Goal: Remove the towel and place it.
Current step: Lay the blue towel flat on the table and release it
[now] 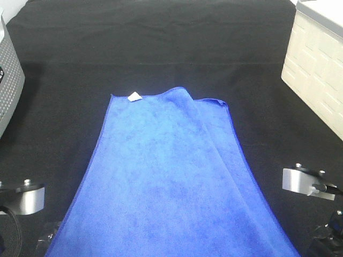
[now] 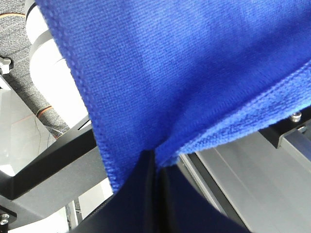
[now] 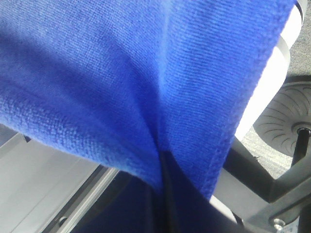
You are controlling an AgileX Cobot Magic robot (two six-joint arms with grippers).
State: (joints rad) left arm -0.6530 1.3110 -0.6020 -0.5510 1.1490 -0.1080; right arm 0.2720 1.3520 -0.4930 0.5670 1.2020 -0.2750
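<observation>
Since both grippers have cloth clamped between their jaws, the grasp looks done, and by my judgement the setting down is what is left. Left of the large bright blue rectangular microfibre towel (image 1: pixel 161 182) stands a grey speckled hard-sided box (image 1: pixel 8 80), cut off by the frame. The left gripper (image 2: pixel 154 162) has its dark jaws pressed together on the towel by a stitched edge, with fabric fanning out from the pinch. The towel itself lies spread on the black table cloth (image 1: pixel 161 43). Its far edge is slightly rumpled and carries a small white tag (image 1: pixel 134 96) at the far left corner, while its near end runs out of the high view. The right gripper (image 3: pixel 161 158) likewise pinches a fold of the towel close to its hem. Right of the towel stands a white brick-patterned box (image 1: pixel 316 69). By count: one towel, one tag, two grippers, two boxes.
</observation>
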